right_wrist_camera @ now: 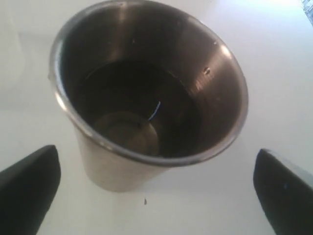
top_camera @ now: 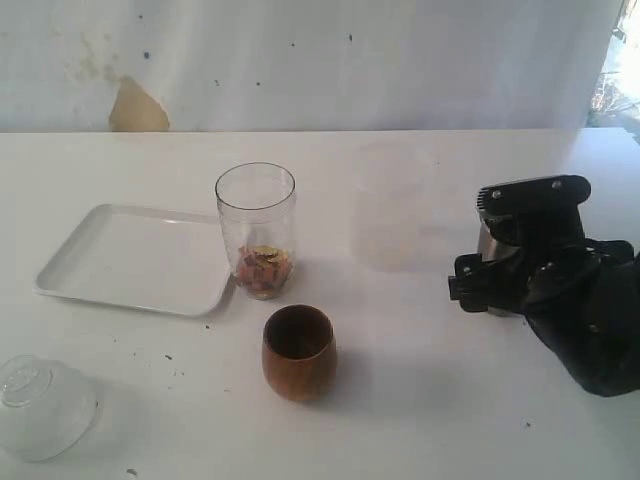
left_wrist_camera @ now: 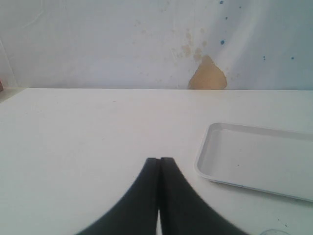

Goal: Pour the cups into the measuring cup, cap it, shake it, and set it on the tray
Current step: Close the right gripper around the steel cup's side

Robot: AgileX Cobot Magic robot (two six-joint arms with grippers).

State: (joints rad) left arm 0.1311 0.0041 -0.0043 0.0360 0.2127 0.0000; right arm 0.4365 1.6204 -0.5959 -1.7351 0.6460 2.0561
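Steel tumbler [right_wrist_camera: 146, 88] upright near the right edge of the table [top_camera: 420, 420], between the wide-spread fingers of the right gripper [right_wrist_camera: 156, 186], untouched on either side. Left gripper [left_wrist_camera: 159, 169] pressed closed, empty. Measuring cup [top_camera: 256, 232] mid-table, just beside the right edge of the tray [top_camera: 130, 260]; wooden cup [top_camera: 298, 352] toward the front edge.

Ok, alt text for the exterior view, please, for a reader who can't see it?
On a white table, the robot's open right hand straddles a steel tumbler at the right. Mid-table stands a clear measuring cup with colourful bits at its bottom, beside a white tray, a brown wooden cup in front; a clear domed lid lies lower left.
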